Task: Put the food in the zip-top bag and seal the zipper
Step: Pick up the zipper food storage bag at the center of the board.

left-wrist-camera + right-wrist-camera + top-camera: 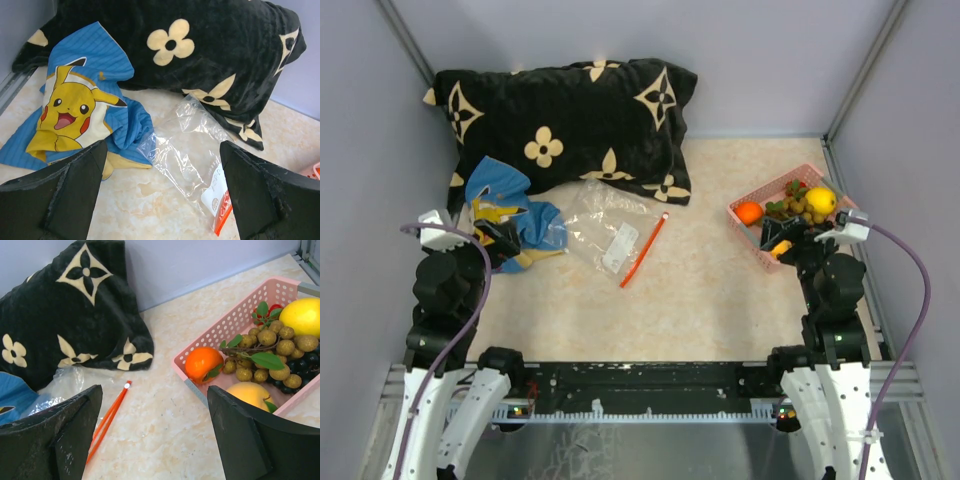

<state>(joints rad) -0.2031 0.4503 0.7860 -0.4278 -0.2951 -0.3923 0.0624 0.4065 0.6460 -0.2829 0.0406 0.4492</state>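
Observation:
The clear zip-top bag (605, 228) lies flat mid-table with a white label and its orange-red zipper (644, 251) along the right edge; it also shows in the left wrist view (190, 150) and its zipper in the right wrist view (107, 420). The food sits in a pink basket (748, 222): yellow lemon (820, 201), orange citrus (749, 212), brownish balls (272, 347). My left gripper (500, 243) is open and empty, left of the bag. My right gripper (790, 240) is open and empty, at the basket's near edge.
A black pillow with cream flowers (565, 125) lies at the back. A blue cartoon-print cloth (505, 205) sits at the left beside the bag. Grey walls enclose the table on three sides.

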